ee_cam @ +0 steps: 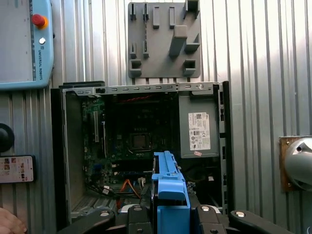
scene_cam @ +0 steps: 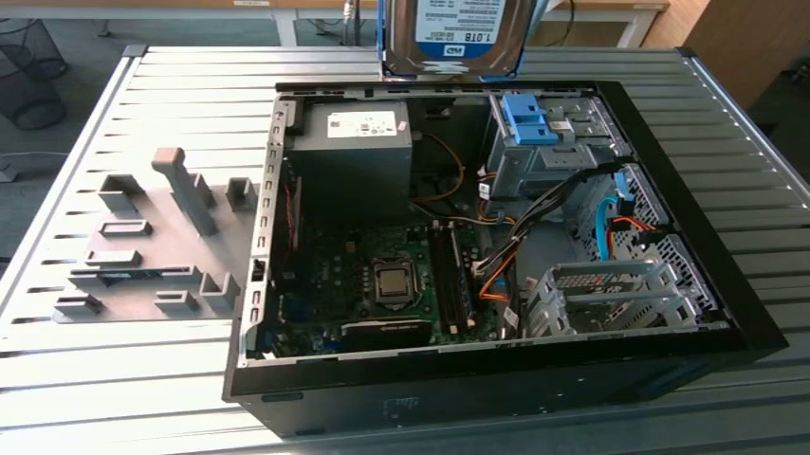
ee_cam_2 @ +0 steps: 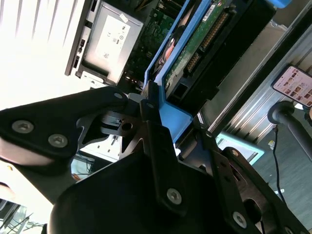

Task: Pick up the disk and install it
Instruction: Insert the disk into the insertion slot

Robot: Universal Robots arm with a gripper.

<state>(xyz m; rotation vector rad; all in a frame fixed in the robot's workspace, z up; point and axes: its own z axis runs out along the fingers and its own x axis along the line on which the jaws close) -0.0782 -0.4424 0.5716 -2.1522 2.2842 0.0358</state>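
Disk point(scene_cam: 450, 38) of silver metal hangs top centre of the exterior view above the open black computer case point(scene_cam: 506, 384), which holds a grey box point(scene_cam: 351, 156). We see jaws clenched on its blue bracket point(ee_cam: 168, 195), long axis vertical.

Orange cables point(scene_cam: 496, 275) cross the case point(scene_cam: 506, 379) beside a seemingly open drive cage point(scene_cam: 595, 280)

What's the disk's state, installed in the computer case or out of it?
Out. The disk hangs above the open computer case, clamped on edge in the gripper, jaws shut on it.
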